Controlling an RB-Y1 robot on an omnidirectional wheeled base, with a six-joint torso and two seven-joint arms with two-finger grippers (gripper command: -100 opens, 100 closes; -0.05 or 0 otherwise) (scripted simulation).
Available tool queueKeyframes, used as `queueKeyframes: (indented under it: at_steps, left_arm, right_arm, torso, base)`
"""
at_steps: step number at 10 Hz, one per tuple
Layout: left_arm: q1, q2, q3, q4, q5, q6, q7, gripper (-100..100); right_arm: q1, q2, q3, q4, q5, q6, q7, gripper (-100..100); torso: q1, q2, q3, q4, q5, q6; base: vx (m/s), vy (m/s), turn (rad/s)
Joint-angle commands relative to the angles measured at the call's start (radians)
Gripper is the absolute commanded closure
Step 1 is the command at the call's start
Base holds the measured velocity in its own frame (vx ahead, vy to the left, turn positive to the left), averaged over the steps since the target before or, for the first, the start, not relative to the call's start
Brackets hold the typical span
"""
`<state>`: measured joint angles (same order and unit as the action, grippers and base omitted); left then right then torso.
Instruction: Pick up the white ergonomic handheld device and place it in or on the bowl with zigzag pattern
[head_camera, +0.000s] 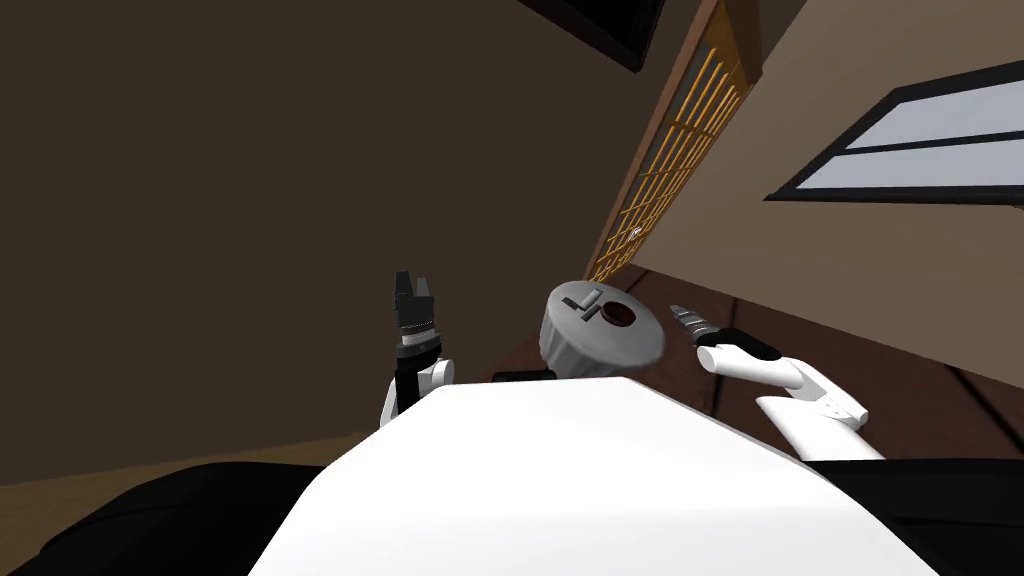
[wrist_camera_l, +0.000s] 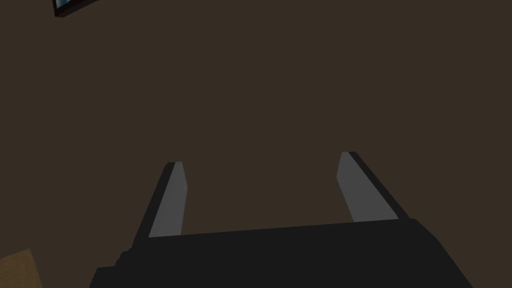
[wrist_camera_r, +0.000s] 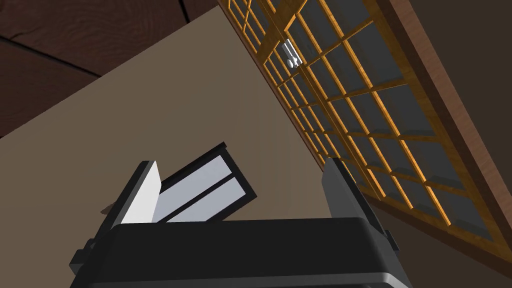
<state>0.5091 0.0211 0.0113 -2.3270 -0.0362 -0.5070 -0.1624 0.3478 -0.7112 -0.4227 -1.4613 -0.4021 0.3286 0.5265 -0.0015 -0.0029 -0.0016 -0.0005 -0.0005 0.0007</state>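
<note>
Left pincer (wrist_camera_l: 261, 160), right pincer (wrist_camera_r: 241, 164): both spread.

Two grippers show, the left gripper (head_camera: 414, 284) and the right gripper (head_camera: 679, 312), each with two thin light grey fingers (wrist_camera_l: 170, 200). One orange wooden lattice door (head_camera: 680, 140) and one black-framed window (head_camera: 900, 140) stand beyond.

On my head camera a dark brown wall (head_camera: 250, 200) takes up the whole left half. At upper centre a door (head_camera: 672, 150) of orange wooden lattice over grey panes runs aslant, with a small white handle (head_camera: 636, 232). Right of it is a beige wall (head_camera: 760, 240) with a dark-framed window (head_camera: 910, 140) at upper right. A dark plank floor (head_camera: 940, 390) lies at lower right, and a paler wooden strip (head_camera: 100, 488) at lower left.
</note>
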Motion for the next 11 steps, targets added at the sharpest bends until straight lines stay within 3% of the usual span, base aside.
queueKeyframes:
  at_steps: [1, 2, 3, 8, 10, 11]
  left_arm:
    - [0.0, 0.0, 0.0, 0.0, 0.0, 0.0, 0.0, 0]
    - [0.0, 0.0, 0.0, 0.0, 0.0, 0.0, 0.0, 0]
    - [0.0, 0.0, 0.0, 0.0, 0.0, 0.0, 0.0, 0]
    - [0.0, 0.0, 0.0, 0.0, 0.0, 0.0, 0.0, 0]
    - [0.0, 0.0, 0.0, 0.0, 0.0, 0.0, 0.0, 0]
    - [0.0, 0.0, 0.0, 0.0, 0.0, 0.0, 0.0, 0]
  right_arm:
    - [-0.011, -0.005, 0.002, 0.038, -0.004, 0.01, 0.005, -100]
    - [-0.029, -0.036, -0.015, 0.08, -0.035, 0.059, 0.023, -100]
    - [-0.029, -0.036, -0.015, 0.101, -0.035, 0.06, 0.023, -100]
    - [-0.075, -0.123, -0.052, 0.263, -0.121, 0.193, 0.073, -100]
    - [-0.075, -0.123, -0.052, 0.286, -0.121, 0.207, 0.073, -100]
    - [-0.089, -0.148, -0.061, 0.323, -0.147, 0.252, 0.087, -100]
  torso:
    - [0.0, 0.0, 0.0, 0.0, 0.0, 0.0]
    - [0.0, 0.0, 0.0, 0.0, 0.0, 0.001]
    - [0.0, 0.0, 0.0, 0.0, 0.0, 0.0]
    - [0.0, 0.0, 0.0, 0.0, 0.0, 0.001]
    - [0.0, 0.0, 0.0, 0.0, 0.0, 0.001]
    - [0.0, 0.0, 0.0, 0.0, 0.0, 0.002]
  base:
    - [0.001, -0.005, 0.107]
    - [-0.001, 0.005, 0.3]
    - [-0.001, -0.001, 0.358]
    - [-0.003, -0.007, 0.378]
    - [-0.005, -0.01, 0.208]
    - [-0.006, 0.002, 0.294]
